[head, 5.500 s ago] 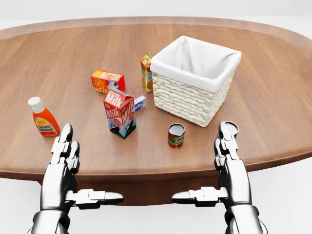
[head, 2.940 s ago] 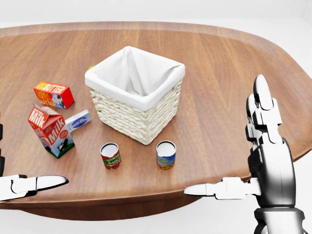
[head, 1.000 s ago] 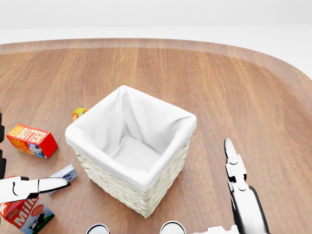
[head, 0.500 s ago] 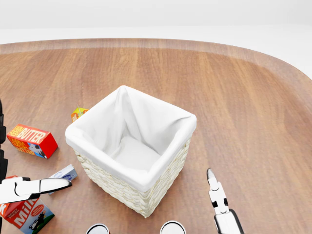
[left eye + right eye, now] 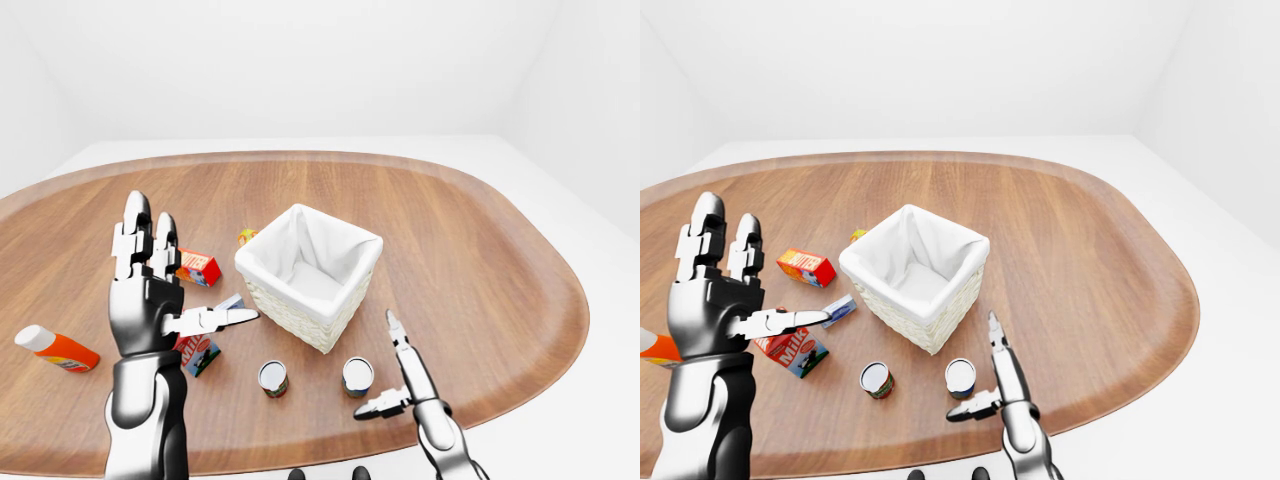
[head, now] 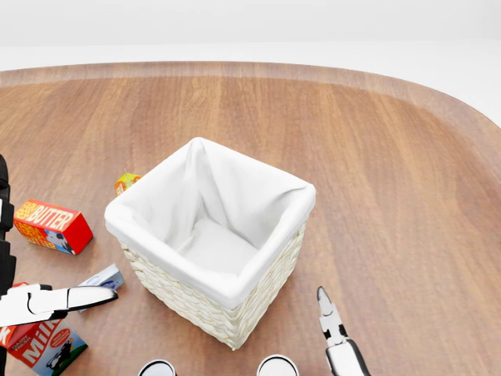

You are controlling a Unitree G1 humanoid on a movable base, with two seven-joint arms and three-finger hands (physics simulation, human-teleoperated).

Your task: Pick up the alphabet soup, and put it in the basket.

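The alphabet soup can [image 5: 357, 375], with a blue and yellow label, stands upright on the wooden table [image 5: 470, 250] just below the white-lined wicker basket [image 5: 296, 306]. In the head view only its top [image 6: 278, 366] shows at the bottom edge. My right hand [image 5: 388, 368] is open, fingers straight, thumb out, just right of the can and not touching it. My left hand [image 5: 170, 290] is open and raised over the left side of the table, empty.
A red-labelled can [image 5: 272, 378] stands left of the soup. A milk carton [image 5: 790, 350], a butter box [image 6: 51, 225], a small blue box [image 6: 102, 278] and an orange bottle [image 5: 55, 348] lie left of the basket. A small orange box [image 6: 125, 182] stands behind it.
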